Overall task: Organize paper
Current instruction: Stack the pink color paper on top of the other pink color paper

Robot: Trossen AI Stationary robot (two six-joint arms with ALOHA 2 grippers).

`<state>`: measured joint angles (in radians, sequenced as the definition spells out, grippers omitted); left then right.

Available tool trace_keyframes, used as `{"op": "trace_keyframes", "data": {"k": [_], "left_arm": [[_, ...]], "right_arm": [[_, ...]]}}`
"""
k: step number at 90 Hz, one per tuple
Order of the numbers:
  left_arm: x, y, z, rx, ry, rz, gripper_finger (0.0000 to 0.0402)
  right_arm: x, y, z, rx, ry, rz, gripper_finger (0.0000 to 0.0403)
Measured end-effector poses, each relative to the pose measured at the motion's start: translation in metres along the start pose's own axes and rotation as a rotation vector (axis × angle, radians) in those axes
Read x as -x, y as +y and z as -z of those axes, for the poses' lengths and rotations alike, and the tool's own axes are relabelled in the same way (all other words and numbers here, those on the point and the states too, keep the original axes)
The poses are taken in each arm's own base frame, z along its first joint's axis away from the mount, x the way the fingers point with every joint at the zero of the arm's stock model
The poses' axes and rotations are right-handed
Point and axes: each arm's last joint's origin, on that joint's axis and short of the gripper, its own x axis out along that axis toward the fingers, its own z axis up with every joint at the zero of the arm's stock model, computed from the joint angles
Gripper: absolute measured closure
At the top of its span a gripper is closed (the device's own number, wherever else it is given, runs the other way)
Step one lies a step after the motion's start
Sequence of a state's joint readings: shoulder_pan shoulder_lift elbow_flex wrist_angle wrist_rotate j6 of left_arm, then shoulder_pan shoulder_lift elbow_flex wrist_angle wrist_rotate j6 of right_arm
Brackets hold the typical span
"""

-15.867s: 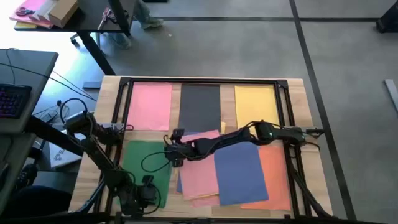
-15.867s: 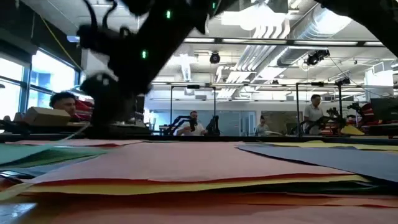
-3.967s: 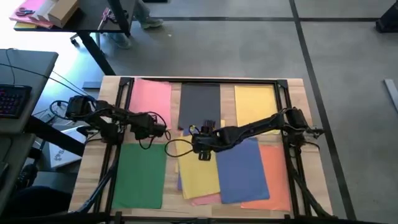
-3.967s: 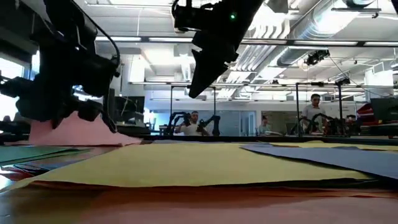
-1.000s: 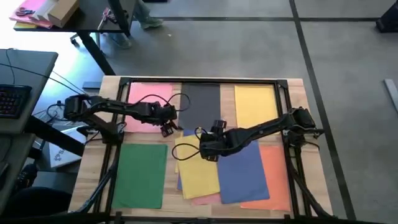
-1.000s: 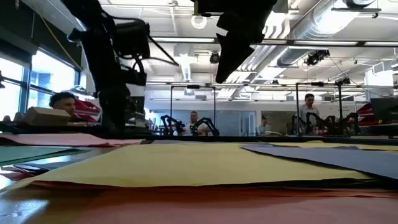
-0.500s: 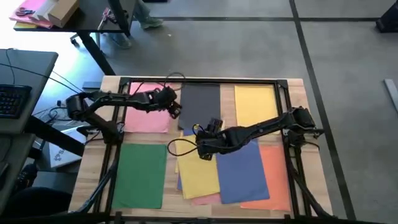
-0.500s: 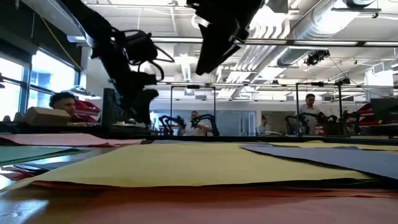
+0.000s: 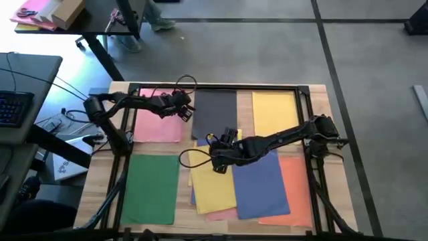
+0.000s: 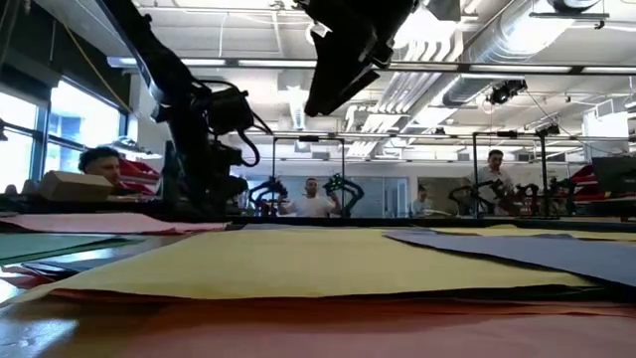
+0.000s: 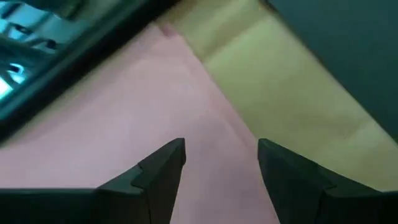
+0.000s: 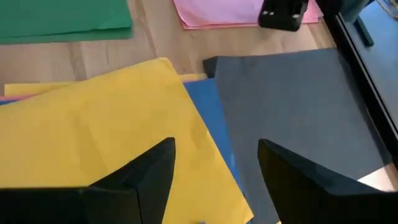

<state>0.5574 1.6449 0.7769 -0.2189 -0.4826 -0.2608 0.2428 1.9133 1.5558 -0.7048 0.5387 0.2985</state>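
Small stacks of paper lie flat on the table: pink (image 9: 157,117) far left, dark grey (image 9: 215,110) far middle, yellow (image 9: 275,110) far right, green (image 9: 152,189) near left. A loose pile sits near the middle, with a yellow sheet (image 9: 215,191) on top of blue (image 9: 261,184), orange (image 9: 296,187) and pink (image 9: 224,214). My left gripper (image 9: 185,114) hovers open over the far-left pink stack (image 11: 124,124), near its far right corner. My right gripper (image 9: 215,155) hangs open above the pile's yellow sheet (image 12: 93,124), near its far edge.
A black frame (image 9: 221,86) runs around the table's work area, and cables loop beside both arms. A desk with a keyboard (image 9: 13,107) stands left of the table. A pink-and-yellow bundle with a box (image 9: 50,13) lies on another table. People sit in the room beyond (image 10: 310,204).
My left gripper has swung from the gap between the pink stack and the pile toward the table's far edge. It now hovers over the pink stack's far right part. The sheets have stayed where they were.
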Motion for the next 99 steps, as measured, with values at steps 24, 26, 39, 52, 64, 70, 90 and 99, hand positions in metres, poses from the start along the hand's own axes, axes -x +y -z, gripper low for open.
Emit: {"op": "trace_keyframes", "data": {"k": [24, 26, 39, 52, 64, 70, 90, 99], "left_arm": [[0.009, -0.011, -0.005, 0.123, -0.066, 0.154, 0.0209], [0.008, -0.014, -0.005, 0.119, -0.069, 0.158, 0.0209], [-0.001, -0.028, 0.003, 0.064, -0.053, 0.164, 0.0209], [-0.010, -0.032, 0.007, 0.069, -0.022, 0.188, 0.0209], [-0.014, -0.027, 0.006, 0.093, 0.007, 0.196, 0.0209], [-0.015, -0.023, 0.006, 0.121, 0.020, 0.195, 0.0209], [-0.016, -0.012, 0.003, 0.166, 0.025, 0.160, 0.0209], [-0.015, -0.008, 0.002, 0.175, 0.022, 0.137, 0.0209]], "right_arm": [[0.000, 0.000, 0.000, -0.012, -0.001, -0.001, 0.0187], [0.000, 0.000, 0.000, -0.013, -0.002, -0.002, 0.0187], [0.000, 0.002, 0.000, -0.014, -0.001, -0.028, 0.0187], [0.000, 0.003, 0.000, -0.016, 0.012, -0.063, 0.0187], [0.003, 0.007, 0.001, -0.010, 0.012, -0.075, 0.0187], [0.004, 0.009, 0.002, -0.010, 0.010, -0.078, 0.0187], [0.007, 0.013, 0.003, -0.014, 0.005, -0.077, 0.0187], [0.006, 0.013, 0.003, -0.015, 0.005, -0.073, 0.0187]]}}
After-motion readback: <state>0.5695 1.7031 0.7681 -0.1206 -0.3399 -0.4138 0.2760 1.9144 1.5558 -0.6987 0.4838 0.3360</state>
